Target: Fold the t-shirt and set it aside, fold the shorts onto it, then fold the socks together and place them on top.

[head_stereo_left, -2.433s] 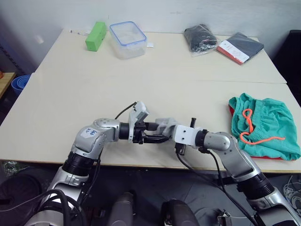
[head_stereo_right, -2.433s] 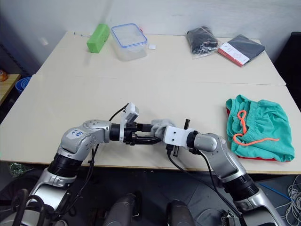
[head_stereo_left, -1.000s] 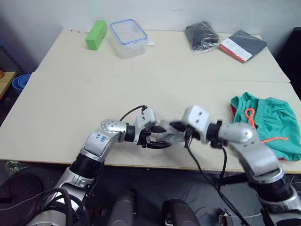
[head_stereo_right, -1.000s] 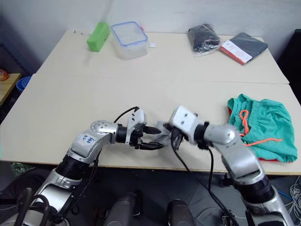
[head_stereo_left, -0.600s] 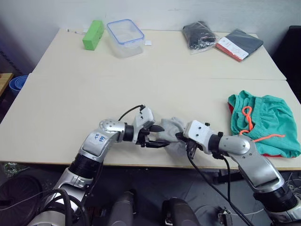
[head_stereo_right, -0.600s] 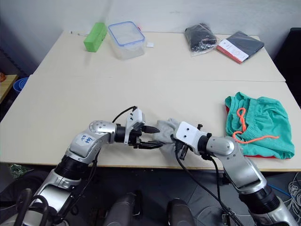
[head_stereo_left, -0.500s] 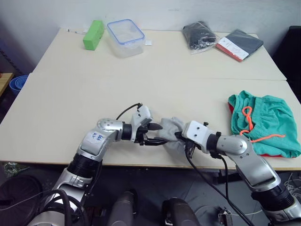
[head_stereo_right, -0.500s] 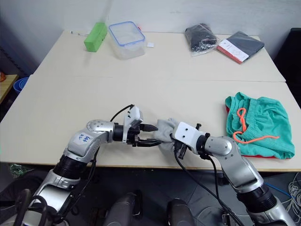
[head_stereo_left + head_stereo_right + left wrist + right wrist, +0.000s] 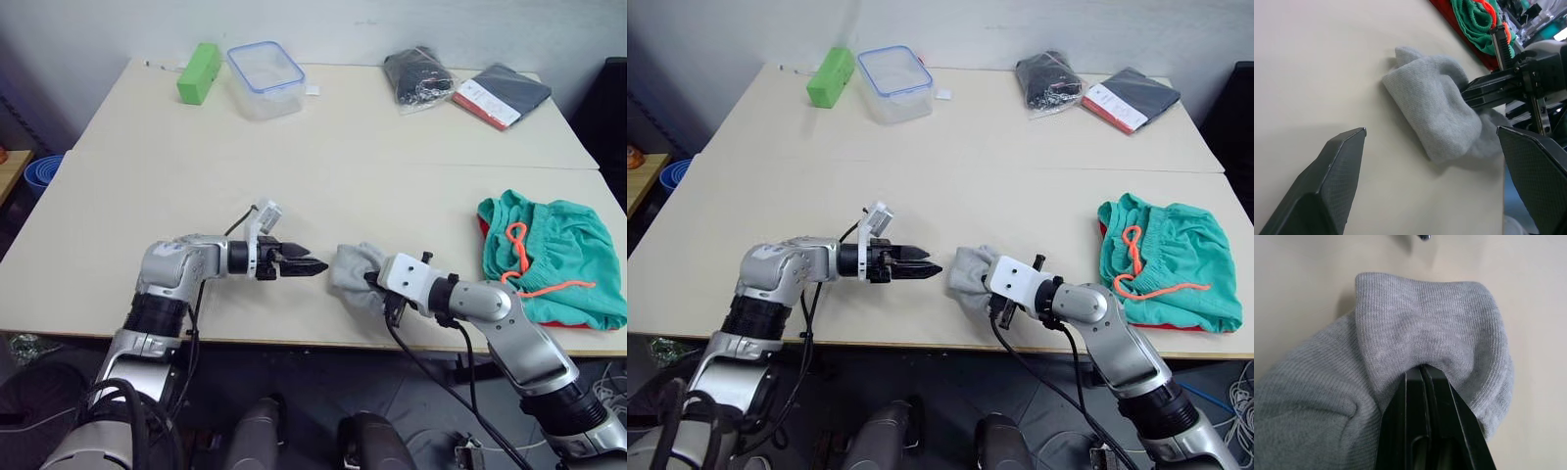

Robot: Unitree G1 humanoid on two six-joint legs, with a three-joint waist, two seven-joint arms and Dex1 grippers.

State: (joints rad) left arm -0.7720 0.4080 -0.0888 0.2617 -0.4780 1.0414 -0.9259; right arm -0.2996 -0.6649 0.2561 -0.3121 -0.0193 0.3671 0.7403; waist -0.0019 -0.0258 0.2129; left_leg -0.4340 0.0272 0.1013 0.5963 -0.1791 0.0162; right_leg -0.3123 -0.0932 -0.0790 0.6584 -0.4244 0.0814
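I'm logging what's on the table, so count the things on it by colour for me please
Green: 2, the block and the shorts.
Red: 1, the t-shirt edge under the shorts.
Grey: 1, the socks bundle.
Clear: 1, the lidded box.
Black: 2, the bagged bundle and the flat packet.
Total: 7.

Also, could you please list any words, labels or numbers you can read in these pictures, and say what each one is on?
None can be read.
Sticker on the left arm: mark too blurred to read.
White label on the red-edged dark packet: print too small to read.
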